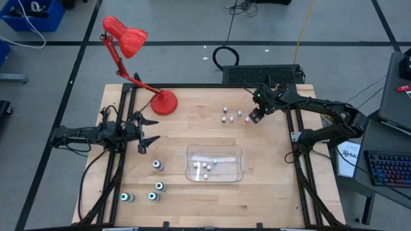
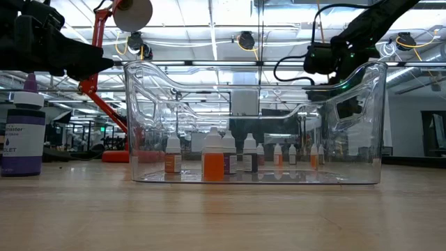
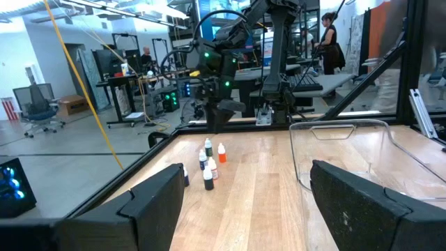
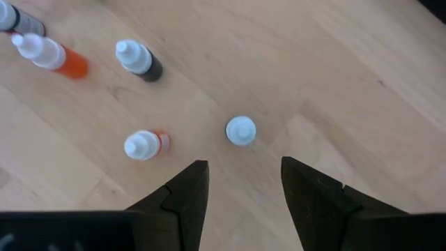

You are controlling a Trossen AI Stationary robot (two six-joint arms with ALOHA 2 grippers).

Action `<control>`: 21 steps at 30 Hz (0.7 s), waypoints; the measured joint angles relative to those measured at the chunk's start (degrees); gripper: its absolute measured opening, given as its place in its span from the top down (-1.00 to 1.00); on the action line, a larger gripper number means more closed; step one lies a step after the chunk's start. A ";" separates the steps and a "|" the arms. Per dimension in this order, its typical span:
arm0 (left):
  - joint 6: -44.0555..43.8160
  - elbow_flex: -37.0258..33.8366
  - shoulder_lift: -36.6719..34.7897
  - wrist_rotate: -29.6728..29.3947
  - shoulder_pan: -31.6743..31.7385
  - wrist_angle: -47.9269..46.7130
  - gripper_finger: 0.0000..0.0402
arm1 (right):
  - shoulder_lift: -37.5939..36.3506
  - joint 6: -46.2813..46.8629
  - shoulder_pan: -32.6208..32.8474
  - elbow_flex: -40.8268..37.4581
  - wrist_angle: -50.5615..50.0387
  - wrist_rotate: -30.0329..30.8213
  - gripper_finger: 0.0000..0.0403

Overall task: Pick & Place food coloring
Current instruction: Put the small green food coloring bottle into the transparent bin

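Observation:
Several tiny food coloring bottles (image 1: 230, 115) stand upright on the wood near the table's far edge. My right gripper (image 1: 255, 117) hovers just to their right, open and tilted downward. In its wrist view the nearest bottle, a white cap seen from above (image 4: 240, 130), lies just ahead of the open fingers (image 4: 244, 166) without touching them. More small bottles stand inside the clear tray (image 1: 239, 151). Larger teal-topped bottles (image 1: 154, 190) stand near the front left. My left gripper (image 1: 144, 131) waits open at the table's left side.
A red desk lamp (image 1: 164, 101) stands on its base at the far left of the table. The clear tray (image 2: 369, 125) sits in the middle, toward the near edge. Bare wood lies between the tray and the far bottle group.

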 joint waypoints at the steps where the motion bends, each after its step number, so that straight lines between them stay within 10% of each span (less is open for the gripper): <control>1: 0.00 0.00 -0.01 0.00 0.01 -0.02 -0.52 | 0.00 0.07 0.00 0.00 0.42 -0.01 0.15; 21: 0.00 0.00 -0.01 0.00 0.01 -0.02 -0.52 | 8.72 -2.54 -0.06 0.00 6.35 0.11 0.15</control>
